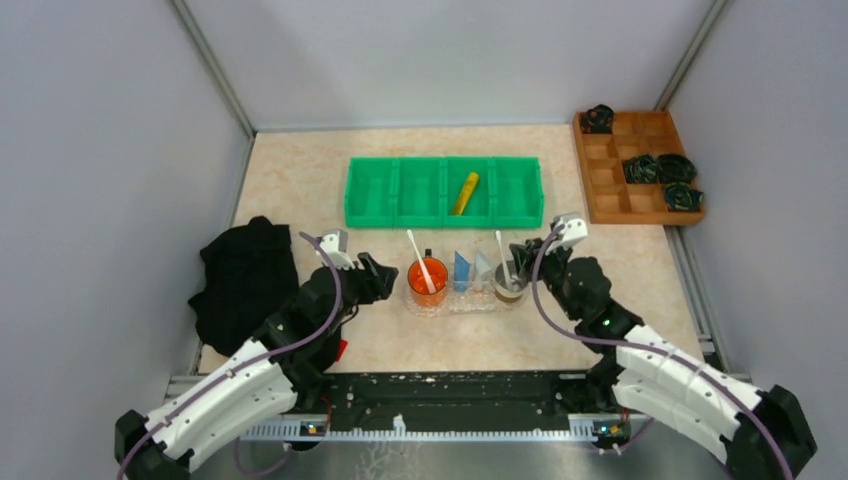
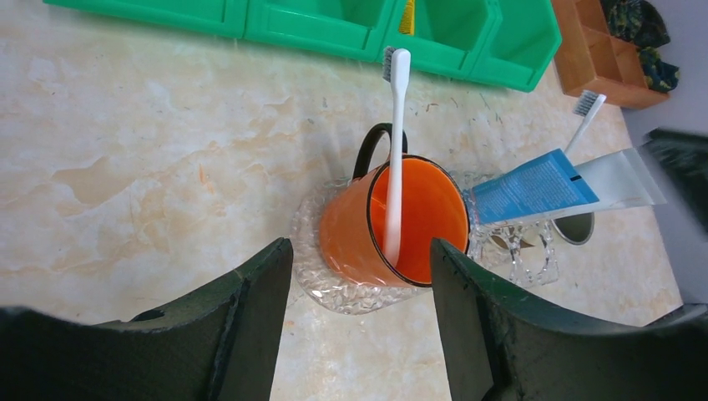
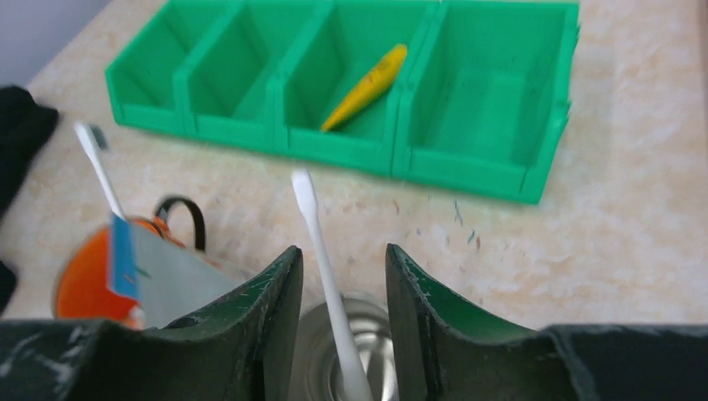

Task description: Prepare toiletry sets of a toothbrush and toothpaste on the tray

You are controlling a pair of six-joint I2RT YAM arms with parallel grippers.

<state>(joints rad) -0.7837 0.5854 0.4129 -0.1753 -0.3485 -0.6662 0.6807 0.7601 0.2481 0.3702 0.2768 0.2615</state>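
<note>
The clear tray (image 1: 465, 302) holds an orange cup (image 1: 427, 282) at its left end and a metal cup (image 1: 510, 289) at its right end. A white toothbrush (image 2: 395, 150) stands in the orange cup. Another toothbrush (image 3: 321, 251) stands in the metal cup (image 3: 376, 351). A blue toothpaste (image 2: 530, 188) and a white toothpaste (image 2: 622, 180) stand between the cups. A yellow toothpaste (image 1: 465, 193) lies in the green bin (image 1: 372, 190). My left gripper (image 2: 361, 243) is open just short of the orange cup. My right gripper (image 3: 343, 248) is open, its fingers on either side of the toothbrush handle without touching it.
A black cloth (image 1: 245, 280) lies bunched at the left wall beside my left arm. A brown wooden compartmented box (image 1: 612, 180) with dark bundles stands at the back right. The green bin runs across the table behind the tray.
</note>
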